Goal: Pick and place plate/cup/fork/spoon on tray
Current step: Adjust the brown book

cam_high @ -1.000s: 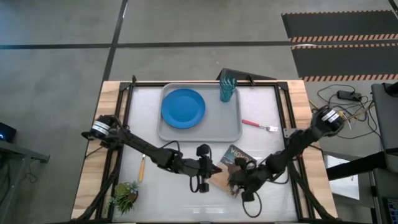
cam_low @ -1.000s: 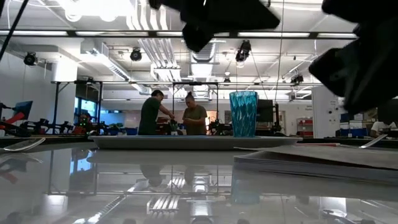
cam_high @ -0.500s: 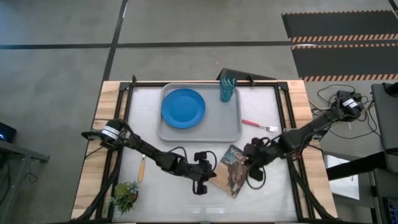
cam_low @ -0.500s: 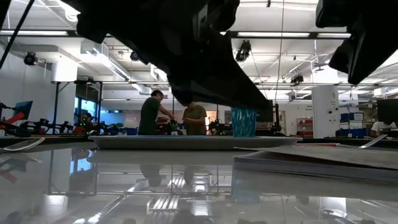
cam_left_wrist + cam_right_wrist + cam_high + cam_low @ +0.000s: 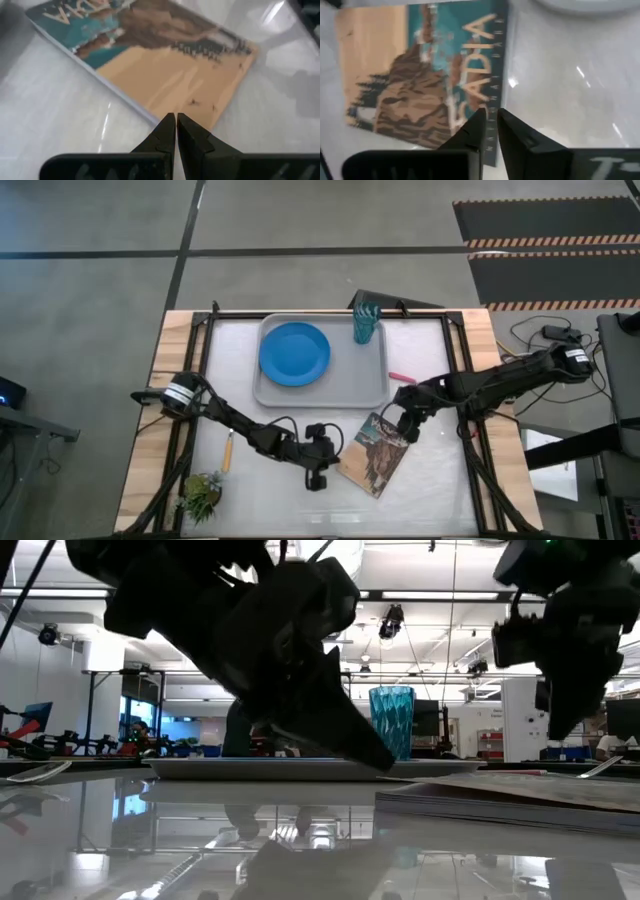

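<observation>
The light-grey tray [image 5: 375, 385] lies at the table's far middle with the blue plate [image 5: 294, 353] flat on it and the teal cup [image 5: 365, 323] upright in its far right corner. The fork's pink handle [image 5: 399, 376] shows right of the tray; my right arm hides its tines. The orange-handled spoon [image 5: 227, 452] lies near the left edge. My right gripper [image 5: 404, 428] is slightly open above the far right corner of a brown picture-cover book [image 5: 375, 455]. My left gripper [image 5: 335, 452] is shut at the book's left edge. My left gripper's shut fingertips [image 5: 175, 120] stand at the book's edge [image 5: 150, 116], seen along the fingers. I cannot tell whether they touch it.
A small potted plant [image 5: 200, 495] stands at the near left corner. The book lies flat on the table, near and right of the tray. Bare tabletop lies along the near edge. People stand in the room beyond the table's far edge [image 5: 240, 725].
My right gripper has moved from the book's near end and gone toward the table's far edge, over the book's far right corner, toward the fork; its arm has swung out toward the right edge. The book has stayed in place.
</observation>
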